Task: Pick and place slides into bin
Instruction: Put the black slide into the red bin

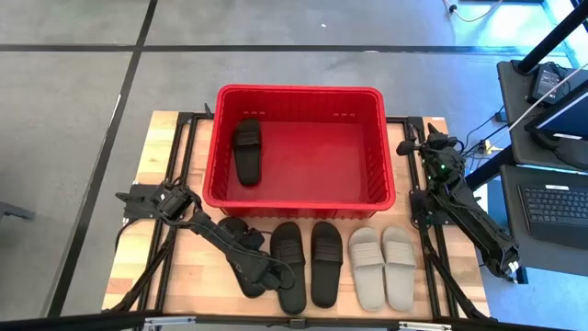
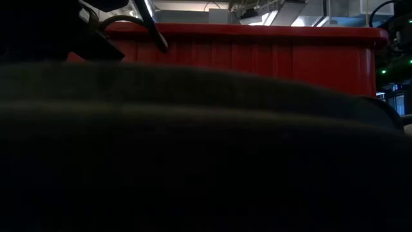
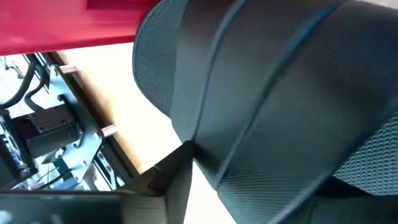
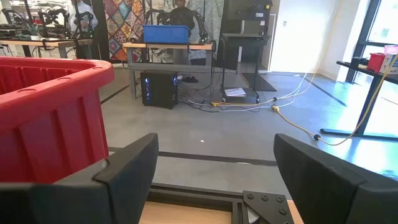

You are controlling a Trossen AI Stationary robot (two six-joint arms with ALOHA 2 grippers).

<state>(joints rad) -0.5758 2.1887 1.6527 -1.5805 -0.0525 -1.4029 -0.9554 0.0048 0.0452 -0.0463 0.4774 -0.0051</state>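
A black slide (image 3: 267, 106) fills your left wrist view, left gripper (image 1: 260, 273) narrowing around it; foam looks light and springy, so pinch the edge.

Both arms were dark, near-black, built of slim jointed links rising from blocky bases. The left arm (image 1: 207, 234) carried thin black cables looping beside its base at the table's left edge. The right arm (image 1: 459, 207) showed a small green indicator light near its far end and cable runs along its links. The right gripper (image 4: 214, 180) had two broad, flat, matte black fingers (image 4: 127, 171) with angular, stepped edges.
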